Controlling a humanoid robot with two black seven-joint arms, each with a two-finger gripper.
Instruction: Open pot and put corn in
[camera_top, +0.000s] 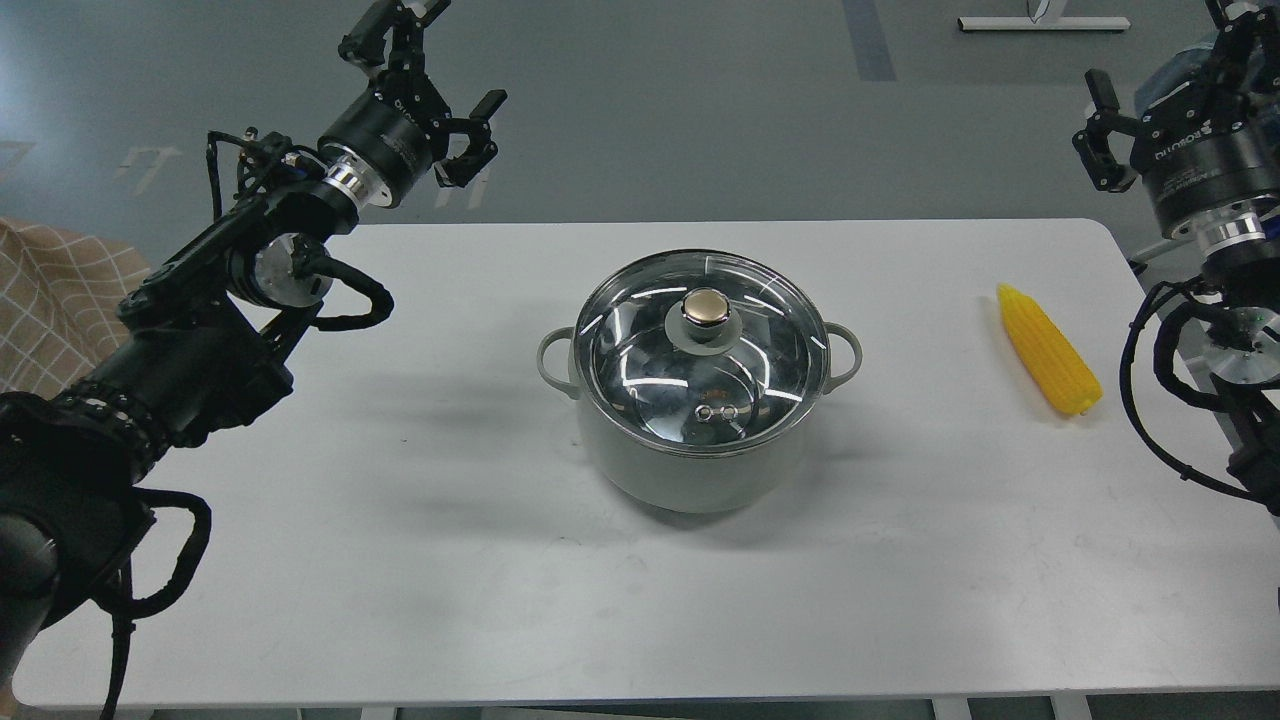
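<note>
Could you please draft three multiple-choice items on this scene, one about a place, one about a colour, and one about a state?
1. Where does the corn lie on the table?
A. inside the pot
B. right of the pot
C. left of the pot

2. What colour is the corn?
A. yellow
B. red
C. green

3. What state is the pot in?
A. lid off
B. tipped over
C. covered by the glass lid

Answers: 1 B, it rests near the table's right end; 2 A, the cob is bright yellow; 3 C, the lid sits on the rim.

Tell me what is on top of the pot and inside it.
A glass lid with a metallic knob sits on the pot. Through the glass only shiny steel shows; reflections hide parts of the inside.
</note>
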